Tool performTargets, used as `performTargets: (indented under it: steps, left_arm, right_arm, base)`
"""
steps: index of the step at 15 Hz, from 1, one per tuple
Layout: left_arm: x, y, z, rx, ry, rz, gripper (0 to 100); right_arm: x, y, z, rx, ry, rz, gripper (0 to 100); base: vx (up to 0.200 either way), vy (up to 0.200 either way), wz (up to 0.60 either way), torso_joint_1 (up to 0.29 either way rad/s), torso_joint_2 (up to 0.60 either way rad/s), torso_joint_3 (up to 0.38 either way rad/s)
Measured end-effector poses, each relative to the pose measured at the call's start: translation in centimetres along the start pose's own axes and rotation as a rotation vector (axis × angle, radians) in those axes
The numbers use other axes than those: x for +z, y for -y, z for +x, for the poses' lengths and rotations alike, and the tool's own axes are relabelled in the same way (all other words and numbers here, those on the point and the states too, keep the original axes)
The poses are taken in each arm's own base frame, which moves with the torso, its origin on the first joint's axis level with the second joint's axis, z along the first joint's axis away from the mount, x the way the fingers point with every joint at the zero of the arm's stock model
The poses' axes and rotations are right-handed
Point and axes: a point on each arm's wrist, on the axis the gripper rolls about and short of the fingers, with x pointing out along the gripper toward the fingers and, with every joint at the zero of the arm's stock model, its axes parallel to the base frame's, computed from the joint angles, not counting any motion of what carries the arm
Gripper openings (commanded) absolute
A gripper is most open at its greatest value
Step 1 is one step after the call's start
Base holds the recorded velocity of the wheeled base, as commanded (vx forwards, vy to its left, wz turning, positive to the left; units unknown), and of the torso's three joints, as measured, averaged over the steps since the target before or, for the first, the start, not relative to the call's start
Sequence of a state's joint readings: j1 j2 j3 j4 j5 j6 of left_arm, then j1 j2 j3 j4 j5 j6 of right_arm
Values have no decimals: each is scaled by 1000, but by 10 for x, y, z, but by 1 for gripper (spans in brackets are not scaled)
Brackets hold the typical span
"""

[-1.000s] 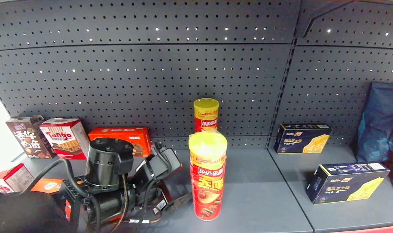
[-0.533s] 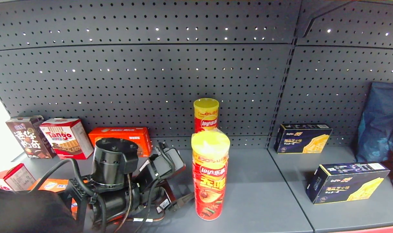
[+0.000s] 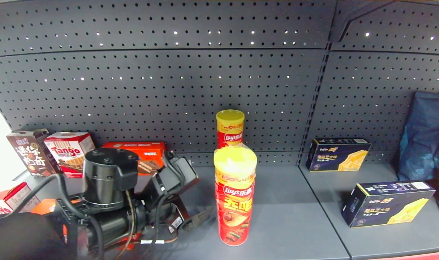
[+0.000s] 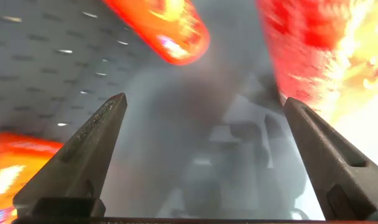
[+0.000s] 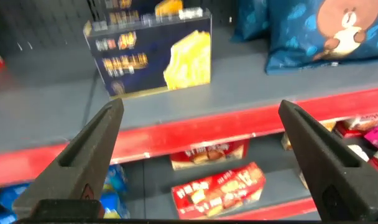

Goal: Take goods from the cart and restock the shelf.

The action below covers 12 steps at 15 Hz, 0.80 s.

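Observation:
A tall red chip can with a yellow lid [image 3: 235, 196] stands upright at the front of the grey shelf [image 3: 284, 220]. A second, matching can [image 3: 230, 128] stands behind it by the pegboard. My left gripper [image 3: 199, 216] lies low just left of the front can, open, nothing between its fingers and apart from the can. In the left wrist view the left gripper [image 4: 204, 99] is spread wide, with the front can [image 4: 313, 43] beyond one finger. My right gripper [image 5: 200, 104] is open and empty, below and in front of the shelf edge.
An orange box [image 3: 143, 151], a red-and-white wafer box [image 3: 69, 151] and a brown box [image 3: 31, 151] line the back left. Two navy boxes [image 3: 385, 202] and blue bags [image 3: 427, 133] fill the right bay. Lower shelves hold red packs [image 5: 220, 186].
The front can shifted slightly right and now stands free. My left arm has drawn back to the left, away from the can, with its gripper open.

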<state>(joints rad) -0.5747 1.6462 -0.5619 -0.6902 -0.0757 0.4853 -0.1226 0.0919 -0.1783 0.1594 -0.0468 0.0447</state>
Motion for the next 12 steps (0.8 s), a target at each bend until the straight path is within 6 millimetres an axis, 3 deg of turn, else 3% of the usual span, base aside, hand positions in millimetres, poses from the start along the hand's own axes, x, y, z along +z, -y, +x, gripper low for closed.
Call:
performTargets:
  steps: [3,7,9,12]
  left_arm:
    - [16,-23,-31,116,95,-30,100]
    - [38,-45,-88,283,250,-106,100]
    - [38,-47,-115,353,295,-141,100]
    - [18,-34,-146,406,296,-166,100]
  right_arm:
    - [-15,0,8,9,-6,-113,100]
    - [-23,-2,13,108,14,-127,100]
    - [-24,-4,13,203,20,-128,100]
    - [-24,-4,14,111,8,-82,100]
  base:
    - [0,0,0,0,0,0]
    - [0,0,0,0,0,0]
    - [0,0,0,0,0,0]
    - [0,0,0,0,0,0]
